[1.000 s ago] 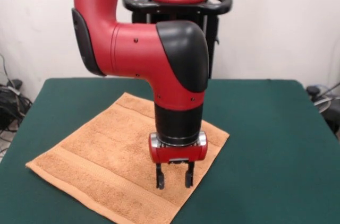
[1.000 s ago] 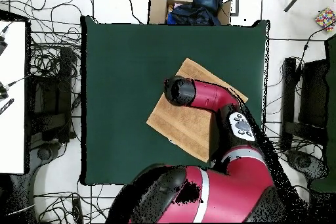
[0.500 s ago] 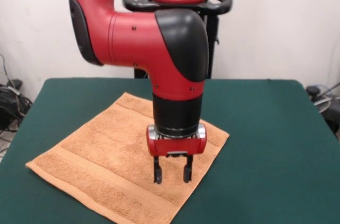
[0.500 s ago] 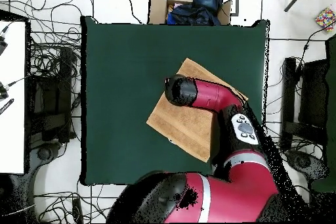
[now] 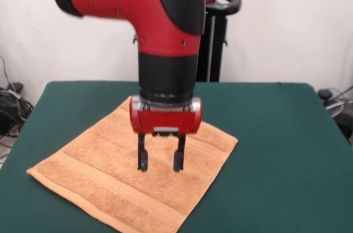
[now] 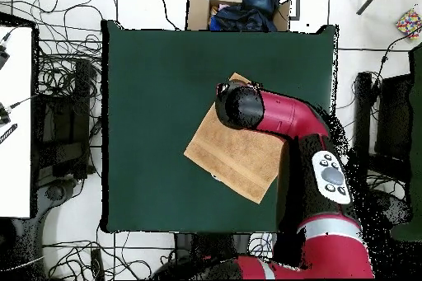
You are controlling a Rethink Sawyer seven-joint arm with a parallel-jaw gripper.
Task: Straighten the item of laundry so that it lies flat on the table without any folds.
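One towel: the orange-tan towel (image 5: 129, 175) lies spread flat on the green table (image 5: 287, 150), turned like a diamond, with no fold showing in the part that is visible.
Towel position: in the front view it sits left of the table's middle; overhead (image 6: 231, 158) it lies right of the middle, about midway between the far edge and the edge nearer the robot's base.
Towel edges: in the front view, one corner points at the left table edge, one at the pedestal side, one to the right; the nearest corner meets the picture's bottom edge, so it cannot be judged.
Bands: woven stripes run along the near-left edge and the far-right edge.
Gripper: the gripper (image 5: 160, 160) points straight down over the towel's middle, its two fingers (image 5: 143, 158) spread apart with nothing between them; whether the tips touch the cloth cannot be told.
Arm: the red and black arm (image 6: 284, 117) covers the towel's far-right part overhead.
Open room: wide bare green lies to the right of the towel in the front view; overhead, bare green spans the far edge and the left side.
Table surroundings: cables (image 6: 66, 88) crowd the floor past the left edge overhead.
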